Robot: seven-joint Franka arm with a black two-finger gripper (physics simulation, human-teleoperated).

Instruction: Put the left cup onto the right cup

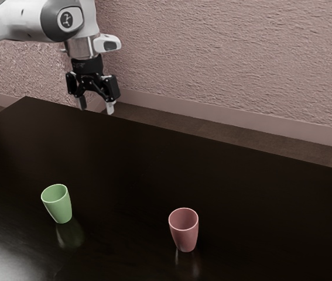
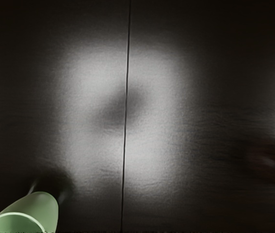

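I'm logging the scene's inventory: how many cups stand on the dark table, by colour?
Light green tapered cup: 1
Dusty pink tapered cup: 1
Total: 2 cups, both upright and standing apart.

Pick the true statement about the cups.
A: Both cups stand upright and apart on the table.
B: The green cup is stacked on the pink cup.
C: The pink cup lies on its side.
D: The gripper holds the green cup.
A: the green cup and the pink cup each stand upright on the dark table, well apart, while the gripper hangs open and empty above the table's far edge.
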